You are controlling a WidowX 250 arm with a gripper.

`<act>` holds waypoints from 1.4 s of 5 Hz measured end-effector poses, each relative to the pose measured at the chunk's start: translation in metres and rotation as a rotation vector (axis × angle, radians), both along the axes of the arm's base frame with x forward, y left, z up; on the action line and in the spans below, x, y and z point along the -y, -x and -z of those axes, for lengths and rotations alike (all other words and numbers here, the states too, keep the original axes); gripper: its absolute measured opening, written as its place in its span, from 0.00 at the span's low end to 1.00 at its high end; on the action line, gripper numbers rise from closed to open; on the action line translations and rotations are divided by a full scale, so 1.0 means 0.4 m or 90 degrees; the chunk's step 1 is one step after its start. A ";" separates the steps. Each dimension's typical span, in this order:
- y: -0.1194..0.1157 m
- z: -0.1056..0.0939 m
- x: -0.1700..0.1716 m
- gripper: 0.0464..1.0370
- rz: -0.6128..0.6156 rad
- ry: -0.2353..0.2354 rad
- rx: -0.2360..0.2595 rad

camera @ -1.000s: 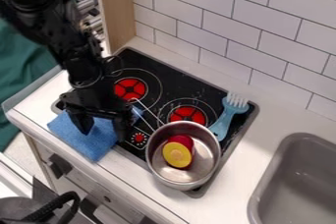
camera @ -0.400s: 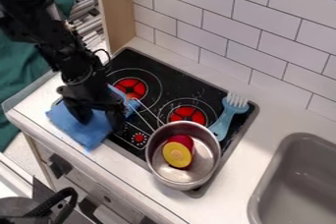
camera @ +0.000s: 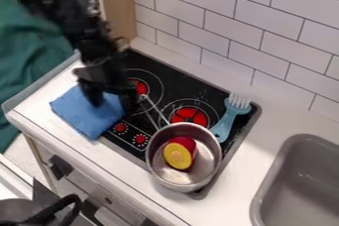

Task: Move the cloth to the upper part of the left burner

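1. The blue cloth [camera: 86,113] lies spread on the tabletop [camera: 33,110] and the stovetop's [camera: 177,87] left front part, reaching the left burner [camera: 138,86].
2. Its raised part, near that burner a moment ago, has dropped back, and a red control mark [camera: 120,128] has come into sight.
3. The gripper [camera: 115,100] has shifted toward the back wall; its fingers look spread, pinching nothing, though dark blur makes that uncertain.
4. So the move remains undone; a fresh grasp seems needed.
5. Rightward, the metal pot [camera: 206,163] holds a red-and-yellow toy, beside a light-blue brush [camera: 228,122].

Blue cloth [camera: 83,116], seemingly flat, near left burner [camera: 141,87]
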State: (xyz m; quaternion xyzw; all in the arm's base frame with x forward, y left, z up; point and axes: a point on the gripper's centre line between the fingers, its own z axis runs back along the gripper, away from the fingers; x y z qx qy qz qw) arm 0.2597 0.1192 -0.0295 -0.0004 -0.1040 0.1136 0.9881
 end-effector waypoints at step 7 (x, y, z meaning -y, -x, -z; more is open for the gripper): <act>-0.073 -0.105 0.030 0.96 -0.028 -0.057 0.045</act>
